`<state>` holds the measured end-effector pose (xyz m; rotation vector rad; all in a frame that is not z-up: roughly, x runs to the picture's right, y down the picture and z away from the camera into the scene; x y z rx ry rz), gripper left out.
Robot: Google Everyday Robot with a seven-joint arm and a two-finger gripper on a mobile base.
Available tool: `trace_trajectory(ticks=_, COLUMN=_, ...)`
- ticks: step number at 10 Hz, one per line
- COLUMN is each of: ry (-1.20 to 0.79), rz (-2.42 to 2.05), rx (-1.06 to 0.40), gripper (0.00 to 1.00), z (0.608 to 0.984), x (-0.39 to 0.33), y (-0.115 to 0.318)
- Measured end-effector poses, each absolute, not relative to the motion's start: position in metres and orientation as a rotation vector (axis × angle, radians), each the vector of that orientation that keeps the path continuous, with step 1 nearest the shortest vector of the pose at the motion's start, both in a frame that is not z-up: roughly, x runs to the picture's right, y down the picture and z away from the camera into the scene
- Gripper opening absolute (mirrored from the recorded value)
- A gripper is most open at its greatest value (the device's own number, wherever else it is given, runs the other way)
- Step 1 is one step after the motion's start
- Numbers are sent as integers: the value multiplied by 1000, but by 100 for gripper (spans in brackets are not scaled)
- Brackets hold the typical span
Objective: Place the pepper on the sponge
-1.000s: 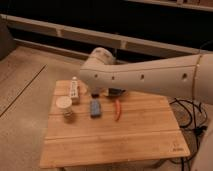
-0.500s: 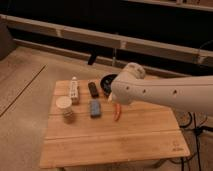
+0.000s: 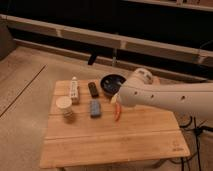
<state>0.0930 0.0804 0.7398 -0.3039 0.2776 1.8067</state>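
gripper, jaws spread wide, hovers well above the pepper.

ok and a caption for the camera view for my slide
gripper well above the pepper on the wooden table, blue sponge lying apart beside it

We take this for a lab or test hall: beneath the gripper a small wooden tabletop on bare floor, a dark railed wall beyond it, cables trailing beside.
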Motion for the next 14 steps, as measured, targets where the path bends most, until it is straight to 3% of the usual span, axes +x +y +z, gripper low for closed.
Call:
trace_trajectory(ticks=7, ry=461, rz=1704, rx=-510, gripper=65, z=850, x=72, y=131)
trace_trajectory(ticks=14, ry=553, rz=1633, rx=-565, gripper=65, z=901, x=107, y=134)
